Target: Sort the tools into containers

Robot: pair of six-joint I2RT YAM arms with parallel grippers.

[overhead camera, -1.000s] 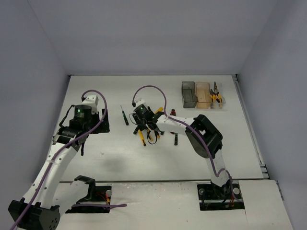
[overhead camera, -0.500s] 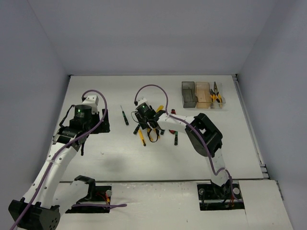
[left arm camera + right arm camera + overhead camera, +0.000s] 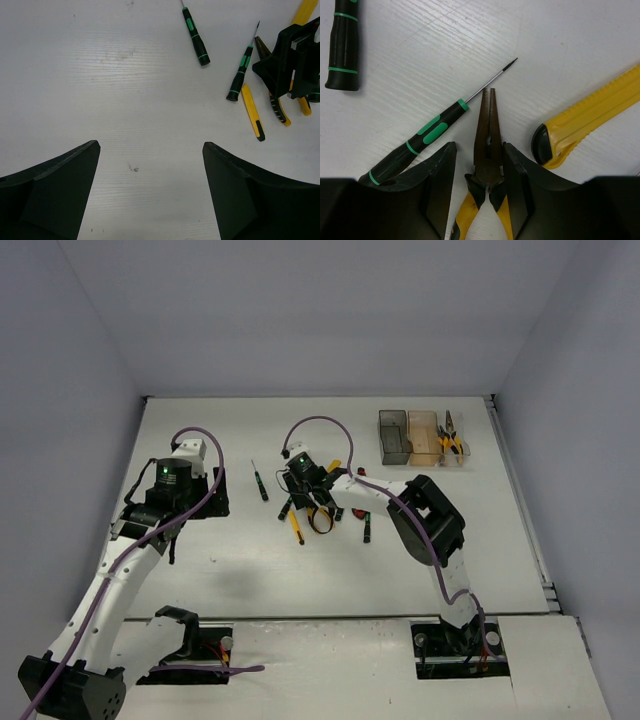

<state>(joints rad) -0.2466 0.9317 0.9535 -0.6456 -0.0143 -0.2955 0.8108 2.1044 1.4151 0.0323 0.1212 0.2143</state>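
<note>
One pair of pliers [image 3: 450, 437] is binned; the rest lie unsorted. Yellow-handled pliers [image 3: 487, 120] are straddled, ungripped, by the part-open right gripper [image 3: 479, 146].

- No txt, labels, brands, nos. or signs legible in any view.
</note>
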